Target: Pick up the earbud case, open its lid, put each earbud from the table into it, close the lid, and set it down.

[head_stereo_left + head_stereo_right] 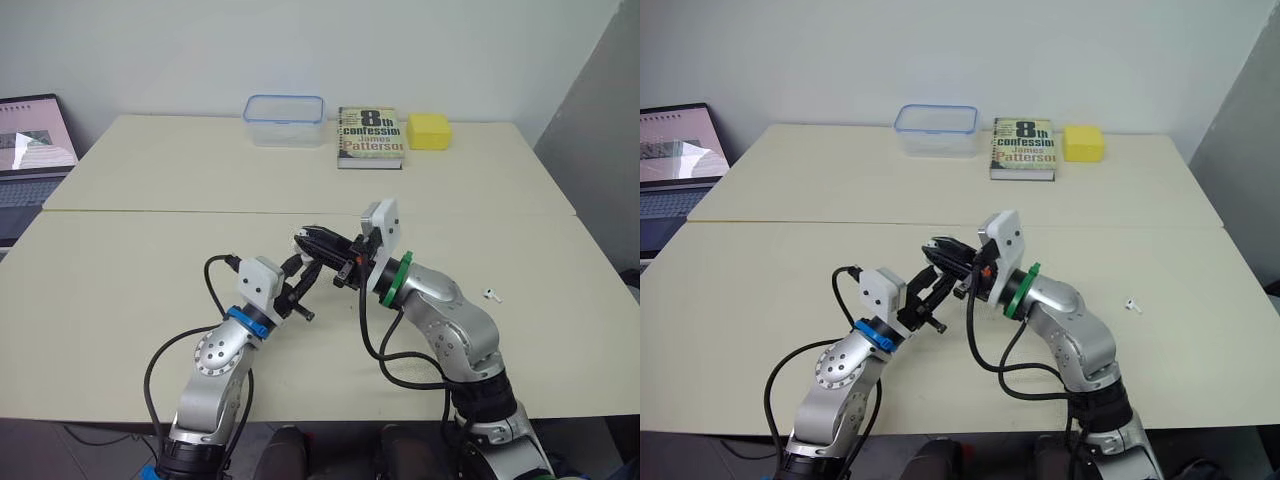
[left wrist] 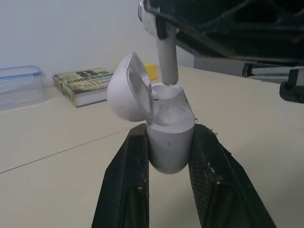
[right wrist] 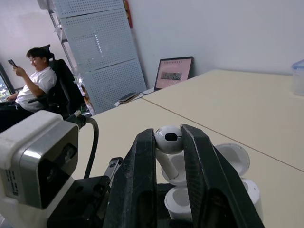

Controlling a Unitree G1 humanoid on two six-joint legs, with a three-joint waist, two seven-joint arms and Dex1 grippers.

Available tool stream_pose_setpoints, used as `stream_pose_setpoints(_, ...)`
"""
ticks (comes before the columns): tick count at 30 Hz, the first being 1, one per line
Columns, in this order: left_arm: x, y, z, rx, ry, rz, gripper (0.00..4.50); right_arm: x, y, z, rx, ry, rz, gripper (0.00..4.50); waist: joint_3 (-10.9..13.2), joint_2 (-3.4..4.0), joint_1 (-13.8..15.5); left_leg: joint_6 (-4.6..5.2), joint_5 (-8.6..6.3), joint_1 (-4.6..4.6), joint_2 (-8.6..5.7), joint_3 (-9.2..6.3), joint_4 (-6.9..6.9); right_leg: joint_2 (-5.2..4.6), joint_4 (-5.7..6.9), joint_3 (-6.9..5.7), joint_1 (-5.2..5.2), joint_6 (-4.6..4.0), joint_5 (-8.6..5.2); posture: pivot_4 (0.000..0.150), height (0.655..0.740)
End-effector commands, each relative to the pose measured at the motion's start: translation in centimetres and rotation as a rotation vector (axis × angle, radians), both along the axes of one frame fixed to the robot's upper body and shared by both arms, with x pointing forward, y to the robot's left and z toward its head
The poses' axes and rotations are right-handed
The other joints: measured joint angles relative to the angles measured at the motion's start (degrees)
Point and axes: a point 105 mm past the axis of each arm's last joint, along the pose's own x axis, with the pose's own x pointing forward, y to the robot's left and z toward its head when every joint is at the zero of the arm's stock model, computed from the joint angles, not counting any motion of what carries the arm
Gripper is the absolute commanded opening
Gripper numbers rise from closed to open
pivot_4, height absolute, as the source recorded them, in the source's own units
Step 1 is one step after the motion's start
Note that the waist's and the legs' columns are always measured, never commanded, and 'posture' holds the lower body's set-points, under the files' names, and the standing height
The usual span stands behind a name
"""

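Observation:
My left gripper (image 2: 170, 133) is shut on the white earbud case (image 2: 168, 142), holding it upright above the table's middle. The case's lid (image 2: 127, 88) is hinged open to one side. My right gripper (image 3: 168, 135) is shut on the head of a white earbud (image 3: 169, 137), reaching in from above. The earbud's stem (image 2: 166, 64) points down into one slot of the case. In the left eye view the two grippers meet near the table's centre, the left gripper (image 1: 303, 280) just below the right gripper (image 1: 320, 245). A second earbud (image 1: 491, 295) lies on the table at the right.
At the table's far edge stand a clear plastic box (image 1: 285, 119), a paperback book (image 1: 370, 137) and a yellow block (image 1: 428, 130). A laptop (image 1: 30, 160) sits open at the far left. A seated person (image 3: 33, 80) shows in the right wrist view's background.

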Motion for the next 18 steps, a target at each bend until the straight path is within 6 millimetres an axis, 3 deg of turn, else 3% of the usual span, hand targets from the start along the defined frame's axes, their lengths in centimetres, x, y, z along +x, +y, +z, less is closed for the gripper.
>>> stream_pose_setpoints(1, -0.3, -0.4, 1.7, -0.026, -0.063, -0.02, 0.75, -0.5, 0.4, 1.0, 0.026, -0.057, 0.017, 0.41, 0.0, 0.0, -0.01, 0.0, 0.0, 0.0, 0.01, -0.01, 0.0, 0.0, 0.0, -0.01, 0.0, 0.0, 0.0, 0.15, 0.7278)
stream_pose_setpoints(18, -0.4, -0.4, 2.2, -0.033, -0.063, -0.028, 0.75, 0.3, 0.0, -1.2, -0.005, -0.048, -0.02, 0.41, 0.0, 0.0, 0.01, 0.0, 0.0, 0.0, 0.01, -0.01, -0.01, 0.0, -0.01, 0.0, 0.0, 0.0, 0.0, 0.15, 0.7278)
